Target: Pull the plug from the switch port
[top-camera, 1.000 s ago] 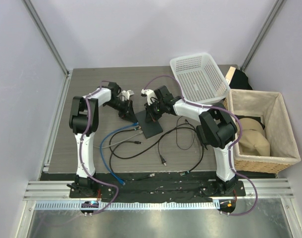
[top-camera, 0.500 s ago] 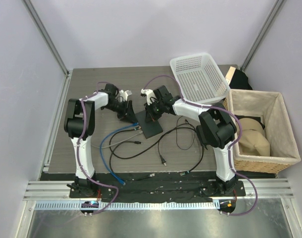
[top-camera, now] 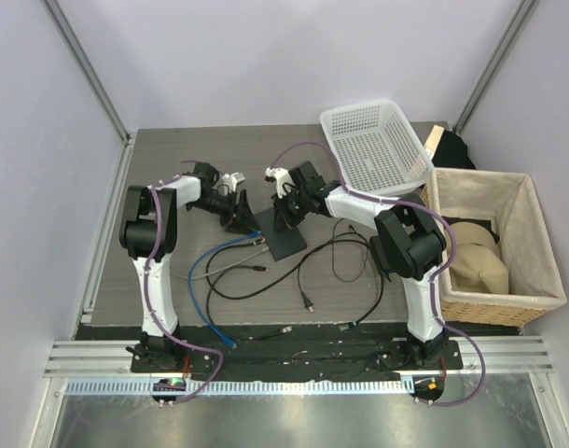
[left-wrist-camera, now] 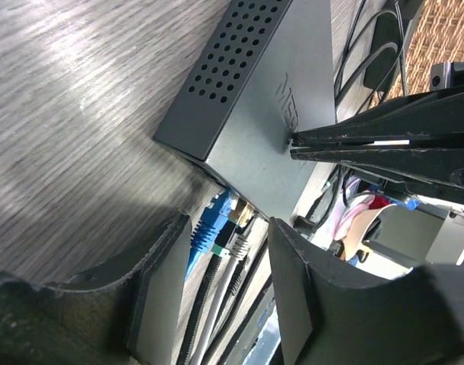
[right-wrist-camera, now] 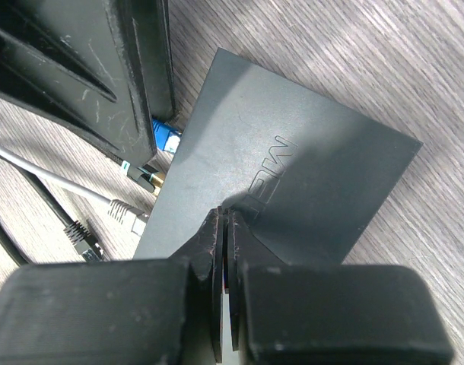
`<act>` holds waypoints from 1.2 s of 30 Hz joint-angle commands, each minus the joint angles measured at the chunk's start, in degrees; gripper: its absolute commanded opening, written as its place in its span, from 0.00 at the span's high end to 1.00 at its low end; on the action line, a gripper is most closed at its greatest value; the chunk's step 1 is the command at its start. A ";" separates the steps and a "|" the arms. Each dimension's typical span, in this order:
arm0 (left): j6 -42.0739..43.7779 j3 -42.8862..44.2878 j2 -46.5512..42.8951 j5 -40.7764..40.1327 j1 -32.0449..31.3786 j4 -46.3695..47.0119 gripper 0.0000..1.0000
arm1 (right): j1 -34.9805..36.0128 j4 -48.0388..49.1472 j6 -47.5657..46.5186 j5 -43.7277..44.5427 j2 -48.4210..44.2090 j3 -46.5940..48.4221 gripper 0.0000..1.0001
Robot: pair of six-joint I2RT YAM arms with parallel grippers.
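Since a second ago, your left arm's elbow has swung out toward the table's (top-camera: 173, 154) left side, and the left gripper (top-camera: 239, 222) has spread its fingers while staying beside the dark-grey switch box (top-camera: 283, 235). The right arm has not shifted.

Seen from overhead, the box lies flat near the middle of the table with one gripper at each side. Loose cables (top-camera: 266, 280) trail toward the arm bases, but the sockets are too small to make out.

Your left wrist camera supplies that detail. The left gripper (left-wrist-camera: 230, 232) stands open, and its two fingers flank a blue plug (left-wrist-camera: 210, 228) without clamping it. The plug sits in a switch port (left-wrist-camera: 223, 199) on the box's (left-wrist-camera: 255, 91) shadowed edge, with a gold-tipped plug (left-wrist-camera: 239, 217) just beside it.

The right wrist camera shows the other half. The right gripper (right-wrist-camera: 223, 222) is closed on nothing, and its joined tips press on the box's (right-wrist-camera: 308, 175) flat top near the embossed lettering. The blue plug (right-wrist-camera: 168, 140) meets the box's edge under the left fingers (right-wrist-camera: 125, 84). A grey connector (right-wrist-camera: 127, 211) is plugged into the box, and a black one (right-wrist-camera: 83, 236) lies unplugged on the table.
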 commanded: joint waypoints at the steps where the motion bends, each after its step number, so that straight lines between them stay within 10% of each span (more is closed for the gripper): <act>1: 4.47 -1.98 5.35 -7.52 -1.02 -4.57 0.49 | 0.31 -2.30 -3.18 9.77 6.86 -2.12 0.99; 16: 0.25 -0.22 6.22 -16.05 -7.87 -3.26 0.55 | 0.31 -2.13 -3.27 9.86 7.12 -1.86 0.99; 36: 1.83 1.87 7.46 -13.67 -9.19 -5.09 1.00 | 0.48 -0.90 -3.54 10.21 6.24 -4.14 0.99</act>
